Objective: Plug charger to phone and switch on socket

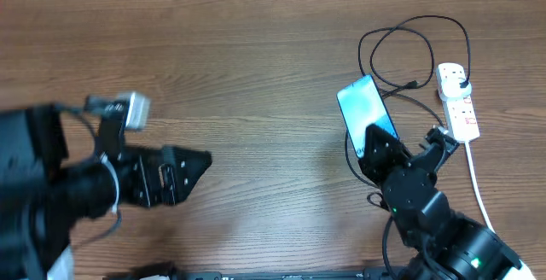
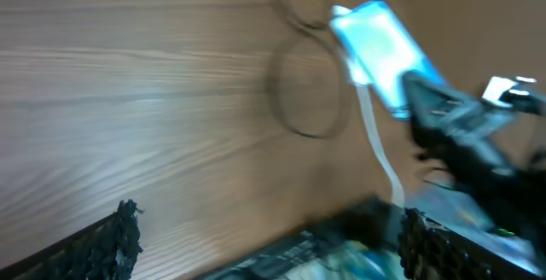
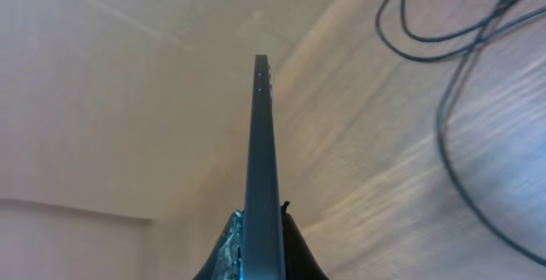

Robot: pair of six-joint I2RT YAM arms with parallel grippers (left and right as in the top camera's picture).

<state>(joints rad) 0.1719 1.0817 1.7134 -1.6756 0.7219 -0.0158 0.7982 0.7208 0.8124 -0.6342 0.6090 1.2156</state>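
Observation:
The phone [image 1: 365,107], its screen glowing light blue, is held tilted above the table at the right. My right gripper [image 1: 376,146] is shut on its lower end. In the right wrist view the phone [image 3: 262,152] shows edge-on between the fingers [image 3: 263,233]. The black charger cable [image 1: 409,37] lies in loops behind the phone, its connector tip [image 1: 415,84] free on the table and its other end at the white socket [image 1: 459,105]. My left gripper [image 1: 198,167] is open and empty, far to the left. The left wrist view is blurred and shows the phone [image 2: 380,48].
The socket's thick white cord [image 1: 478,182] runs toward the front edge at the right. A small grey box [image 1: 132,109] sits on my left arm. The cable loops also show in the right wrist view [image 3: 452,75] and the left wrist view [image 2: 307,84].

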